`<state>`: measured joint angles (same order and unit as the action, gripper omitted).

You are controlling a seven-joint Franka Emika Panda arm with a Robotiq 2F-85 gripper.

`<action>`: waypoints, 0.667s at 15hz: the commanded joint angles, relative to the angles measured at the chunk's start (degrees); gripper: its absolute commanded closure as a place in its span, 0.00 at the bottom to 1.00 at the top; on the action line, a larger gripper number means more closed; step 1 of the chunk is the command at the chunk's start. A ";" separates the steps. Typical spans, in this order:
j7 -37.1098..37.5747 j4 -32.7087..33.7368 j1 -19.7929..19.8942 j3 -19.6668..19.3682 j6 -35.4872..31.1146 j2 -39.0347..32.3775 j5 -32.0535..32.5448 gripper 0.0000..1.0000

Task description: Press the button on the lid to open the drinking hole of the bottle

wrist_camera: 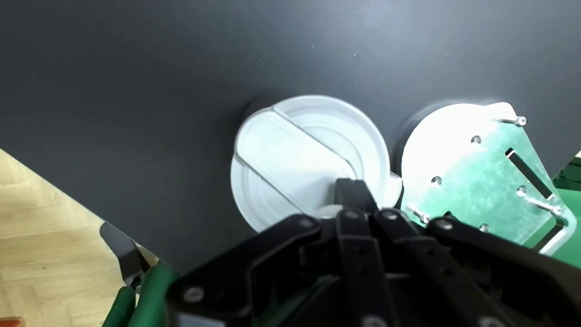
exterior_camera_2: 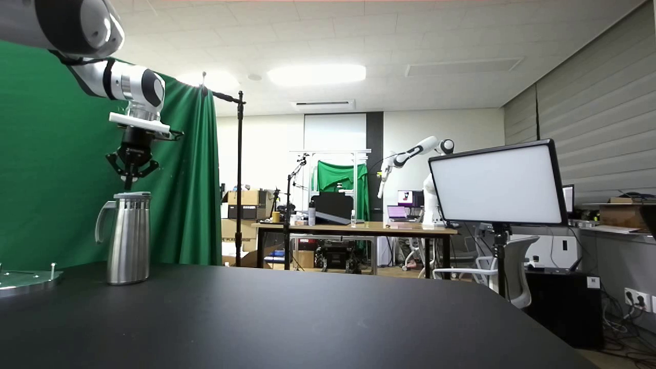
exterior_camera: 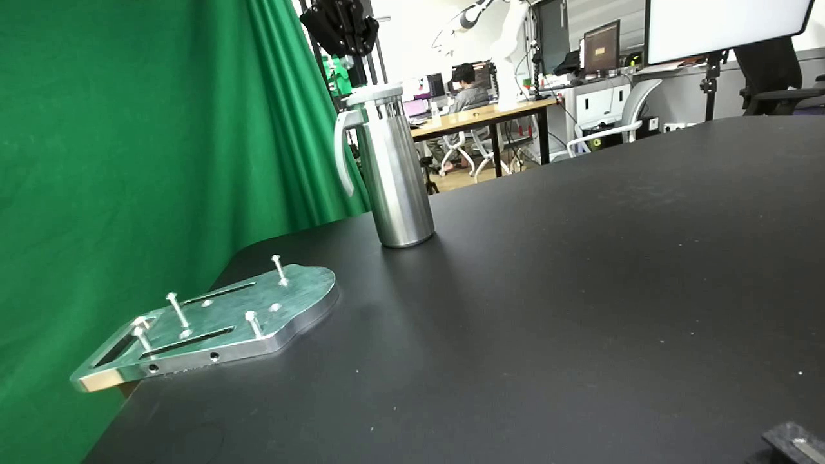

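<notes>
- The bottle (exterior_camera: 401, 180) stands up straight on the black table (exterior_camera: 548, 309) in an exterior view. It is tall and shiny, left of the middle, near the far edge.
- Its pale gray lid (exterior_camera: 374, 94) sits on top. A pale handle (exterior_camera: 339, 151) sticks out on the left side.
- Nearer and more to the left lies a flat green plate (exterior_camera: 227, 308) with metal pegs (exterior_camera: 178, 310), apart from the bottle.
- A green curtain (exterior_camera: 161, 129) hangs on the left. Far away, a person (exterior_camera: 470, 90) sits by a wooden desk (exterior_camera: 480, 116).
- In an exterior view, a white robot arm (exterior_camera_2: 125, 82) reaches in high up on the left. Its black claw (exterior_camera_2: 128, 185) points down, just over the lid. The claw is clenched tight. I can't tell if it touches the lid.
- A big white panel (exterior_camera_2: 494, 184) stands on the right, beyond the table.
- In the wrist view, the lid is seen from above, near the middle. It is round, with a wide flat strip (wrist_camera: 290, 159) across it.
- The claw comes in from the near side, its black fingers (wrist_camera: 356, 195) squeezed together over one end of the strip. A small pale round bit (wrist_camera: 330, 211) peeks out beside them, partly hidden.
- The green plate is on the right, and wood floor (wrist_camera: 50, 250) shows on the left.
</notes>
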<state>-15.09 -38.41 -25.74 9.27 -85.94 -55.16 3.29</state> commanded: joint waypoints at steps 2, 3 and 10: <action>1.45 0.11 -0.09 -0.09 0.33 0.03 -0.26 1.00; 1.48 0.10 -0.11 -0.11 0.29 -0.12 -0.26 1.00; 1.20 0.06 -0.12 -0.12 0.26 -1.08 -0.23 1.00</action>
<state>-15.10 -38.48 -25.82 9.27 -85.99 -55.53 3.28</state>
